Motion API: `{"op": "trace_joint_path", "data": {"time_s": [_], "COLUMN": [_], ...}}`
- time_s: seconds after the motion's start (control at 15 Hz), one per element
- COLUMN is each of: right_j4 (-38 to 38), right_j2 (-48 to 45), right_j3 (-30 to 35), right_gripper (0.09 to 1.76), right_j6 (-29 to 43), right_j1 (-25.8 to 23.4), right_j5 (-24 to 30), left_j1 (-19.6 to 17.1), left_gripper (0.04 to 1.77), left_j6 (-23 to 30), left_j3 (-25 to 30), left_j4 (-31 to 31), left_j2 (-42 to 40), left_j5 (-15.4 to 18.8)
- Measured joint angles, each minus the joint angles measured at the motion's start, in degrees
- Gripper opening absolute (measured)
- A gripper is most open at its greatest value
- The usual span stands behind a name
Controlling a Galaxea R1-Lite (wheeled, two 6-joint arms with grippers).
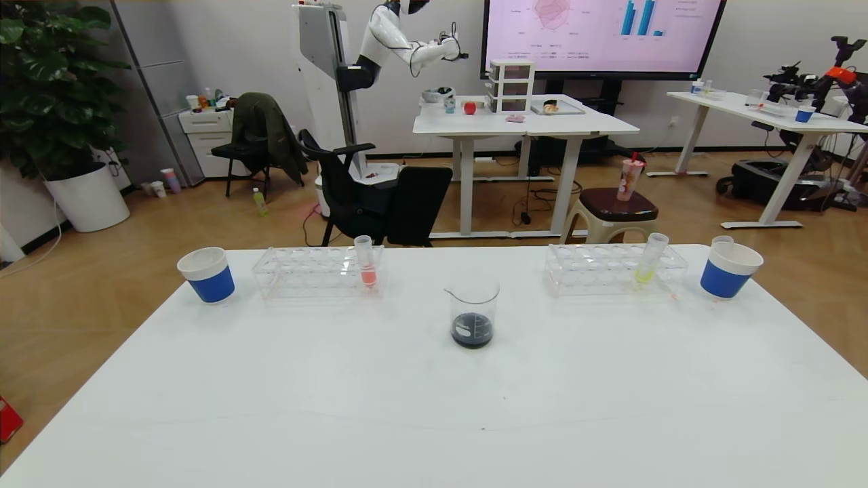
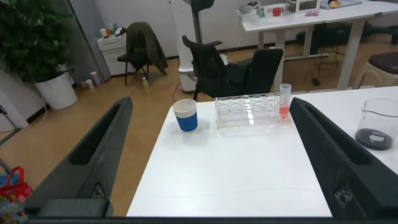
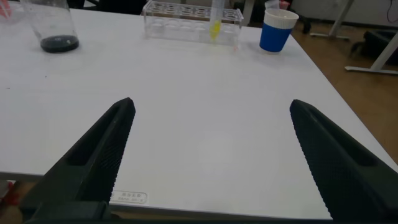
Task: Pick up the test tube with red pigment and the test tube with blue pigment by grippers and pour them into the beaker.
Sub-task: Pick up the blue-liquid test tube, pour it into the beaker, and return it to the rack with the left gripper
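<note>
The beaker (image 1: 474,312) stands mid-table with dark liquid at its bottom; it also shows in the left wrist view (image 2: 378,121) and the right wrist view (image 3: 56,28). The blue-pigment tube is not in view. The red-pigment tube stands in the left rack (image 1: 305,272). A tube with yellow-green liquid (image 1: 649,260) leans in the right rack (image 1: 597,268). Neither gripper shows in the head view. My left gripper (image 2: 211,102) is open and empty above the table's left near part. My right gripper (image 3: 211,104) is open and empty above the table's right near part.
A blue-and-white paper cup (image 1: 207,274) stands left of the left rack. Another (image 1: 728,270) stands right of the right rack, with a clear tube rim (image 1: 722,240) showing at its far side. Chairs, tables and another robot stand beyond the table's far edge.
</note>
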State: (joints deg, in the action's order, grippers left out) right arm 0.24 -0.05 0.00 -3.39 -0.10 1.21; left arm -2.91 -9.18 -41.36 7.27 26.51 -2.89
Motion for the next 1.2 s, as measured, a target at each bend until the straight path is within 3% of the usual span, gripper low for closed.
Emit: {"op": "trace_joint_path", "data": {"time_s": [0.47, 0.73, 1.0, 1.2], "right_j4": [0.02, 0.02, 0.0, 0.02], "right_j2": [0.0, 0.0, 0.0, 0.0], "right_j3": [0.0, 0.0, 0.0, 0.0], "right_gripper": [1.74, 1.74, 1.74, 1.74], "right_j6": [0.0, 0.06, 0.04, 0.01], "right_j1": [0.0, 0.0, 0.0, 0.0], "right_j5": [-0.02, -0.02, -0.02, -0.02], "left_j1": [2.39, 2.73, 2.76, 2.76], "left_gripper": [1.75, 1.75, 1.75, 1.75], "left_j6": [-0.29, 0.95, 4.11, 8.39], "left_j3": [7.69, 18.85, 35.41, 40.57], "left_j4": [1.46, -3.08, -11.17, -7.08], "left_j2": [-19.99, -25.53, -26.51, -26.62], "left_j5": [1.0, 2.78, 2.89, 3.07]}}
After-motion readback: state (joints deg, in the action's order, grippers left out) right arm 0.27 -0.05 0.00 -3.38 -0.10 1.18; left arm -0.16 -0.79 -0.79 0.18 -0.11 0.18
